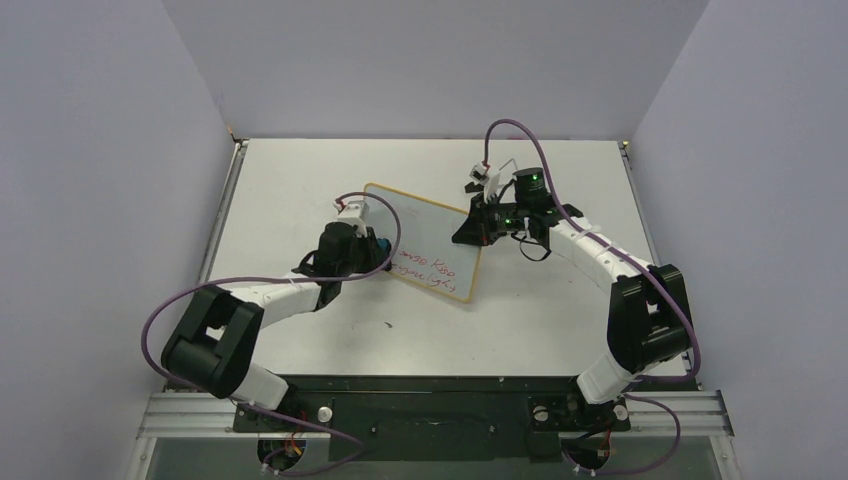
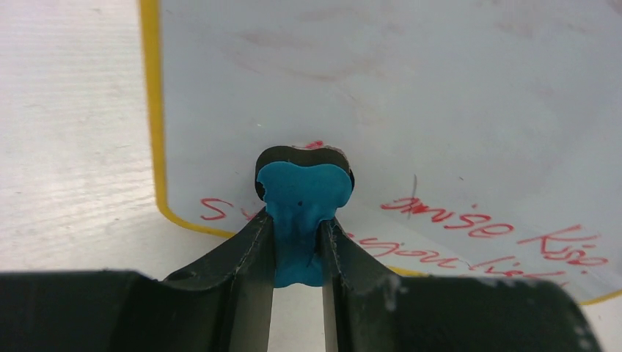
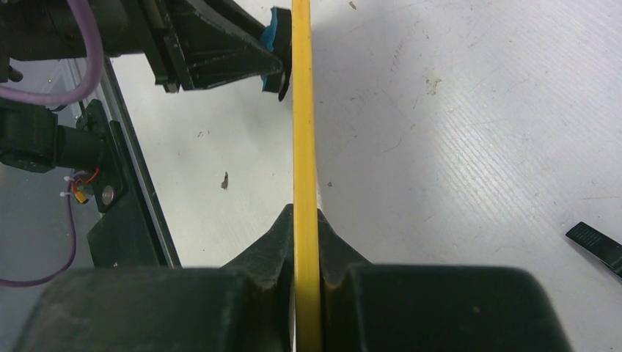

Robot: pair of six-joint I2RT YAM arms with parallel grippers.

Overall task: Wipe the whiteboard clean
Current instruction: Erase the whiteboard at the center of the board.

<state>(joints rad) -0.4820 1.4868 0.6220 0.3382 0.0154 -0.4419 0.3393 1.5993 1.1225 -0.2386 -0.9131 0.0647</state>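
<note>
Whiteboard (image 1: 425, 240) is mid-surface (image 1: 540, 320), with red writing (image 1: 428, 270) toward its 5 o'clock corner. Right claw (image 3: 306, 220) is clamped on the whiteboard's 3 o'clock edge. Left claw (image 2: 299, 227), at 9 o'clock, pinches the blue eraser (image 2: 304, 194), whose black pad is against the whiteboard face by the writing.

**Yellow rim, red scrawl, blue block**

The whiteboard (image 2: 440, 95) is glossy white with faint pinkish smears. It has a bright yellow frame, and red handwriting (image 2: 484, 224) runs across one end. The eraser (image 2: 302, 198) is vivid blue over a black pad. The left gripper (image 2: 299, 242) and right gripper (image 3: 306, 220) are matte black. The table (image 3: 477, 110) is white with grey flecks, and the walls (image 1: 100, 150) are pale lavender.
</note>
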